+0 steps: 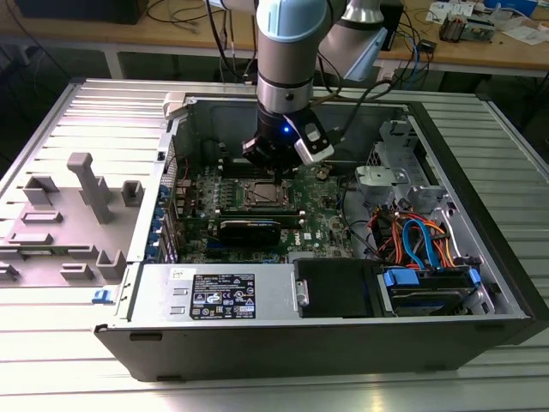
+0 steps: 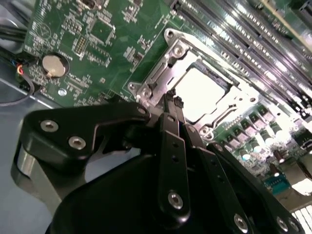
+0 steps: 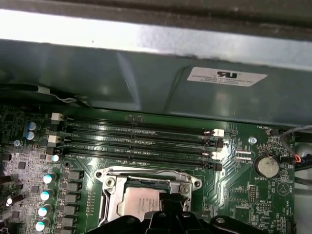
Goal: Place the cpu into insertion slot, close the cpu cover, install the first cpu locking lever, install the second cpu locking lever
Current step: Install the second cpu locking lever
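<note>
We see one silvery-grey square cpu (image 2: 202,92) seated in one metal-rimmed insertion slot (image 3: 109,183), four long black memory slots (image 3: 141,141) beside, one black tool (image 2: 174,103) pinched narrow above the silvery cpu cover (image 2: 165,68)

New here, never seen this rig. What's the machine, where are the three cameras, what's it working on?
A single robot arm reaches down into an open computer case lying on a slatted metal table. The exterior view looks on from off the arm; both wrist views ride near its wrist and look past the black gripper at the green motherboard.

The gripper hangs right over the insertion slot. The cpu already sits in it, with the cpu cover down around it. The fingertips look pressed together at the socket's edge, holding nothing I can make out. A grey fixture tray lies at the exterior view's left.
</note>
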### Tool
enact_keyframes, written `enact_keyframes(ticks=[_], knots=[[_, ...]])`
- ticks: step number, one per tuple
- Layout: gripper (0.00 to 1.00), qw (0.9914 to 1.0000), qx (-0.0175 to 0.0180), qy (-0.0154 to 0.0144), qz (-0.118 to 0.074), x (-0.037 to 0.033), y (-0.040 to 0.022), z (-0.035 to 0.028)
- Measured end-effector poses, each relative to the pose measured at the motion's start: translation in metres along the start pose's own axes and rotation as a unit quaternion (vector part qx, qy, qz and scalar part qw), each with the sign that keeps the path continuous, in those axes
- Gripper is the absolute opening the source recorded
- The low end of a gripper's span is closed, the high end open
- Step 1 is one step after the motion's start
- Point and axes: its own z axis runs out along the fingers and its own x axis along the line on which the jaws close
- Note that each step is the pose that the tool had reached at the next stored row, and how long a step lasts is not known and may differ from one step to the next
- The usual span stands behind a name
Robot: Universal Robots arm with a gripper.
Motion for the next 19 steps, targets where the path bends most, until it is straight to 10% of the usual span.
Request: enact_keyframes(ticks=[19], knots=[[0.11,1.00000,0.0001,0.0000,0.000,0.0006,-0.0074,-0.0089]])
